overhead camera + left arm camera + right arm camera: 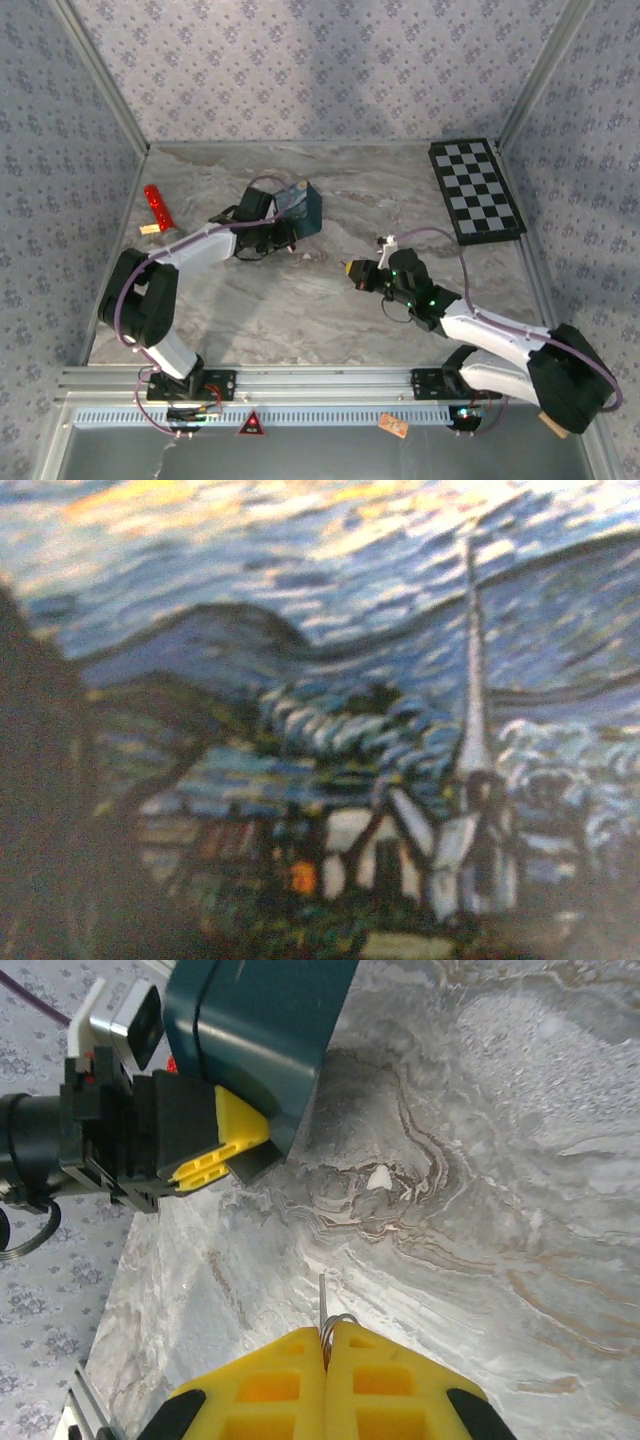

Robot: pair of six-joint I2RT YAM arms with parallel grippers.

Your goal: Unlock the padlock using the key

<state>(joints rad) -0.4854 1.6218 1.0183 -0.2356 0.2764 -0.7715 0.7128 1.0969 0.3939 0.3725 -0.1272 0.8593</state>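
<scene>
Grey-white marble-print table [330, 320], evenly lit, soft shadows. Grey-blue floral wallpaper walls [320, 60] on left, far and right edges. Aluminium posts [100, 75] at both far corners, slotted aluminium rail [320, 378] along near edge.

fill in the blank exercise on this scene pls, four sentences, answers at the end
1. The left tool grips a ___ box.
2. The right tool, whose fingers are ___, is shut on the key.
3. The checkerboard lies in the far ___ corner of the table.
4. The object lying near the table's left edge is ___.

Missing words: teal; yellow; right; red
</scene>
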